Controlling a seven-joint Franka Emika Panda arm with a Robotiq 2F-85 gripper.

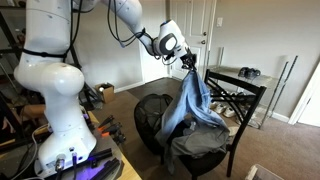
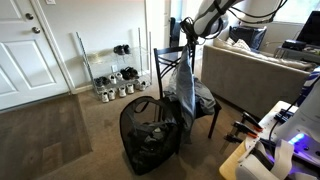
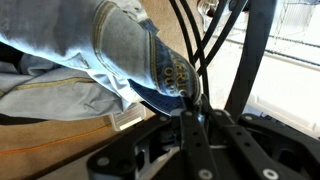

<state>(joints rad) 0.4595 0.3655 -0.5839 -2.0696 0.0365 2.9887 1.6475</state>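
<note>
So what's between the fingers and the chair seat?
The jeans, hanging from the shut fingers down to the chair seat, in both exterior views.

The white arm (image 1: 120, 18) reaches out high and sideways, wrist angled downward, fingers (image 1: 186, 60) pinched tightly shut.

Faded blue denim jeans (image 1: 195, 102) with tan stitching hang from the black claw (image 1: 188, 62), over a black chair (image 1: 240, 82), with a black mesh hamper (image 2: 150, 140) below on brown carpet (image 2: 50, 130).
</note>
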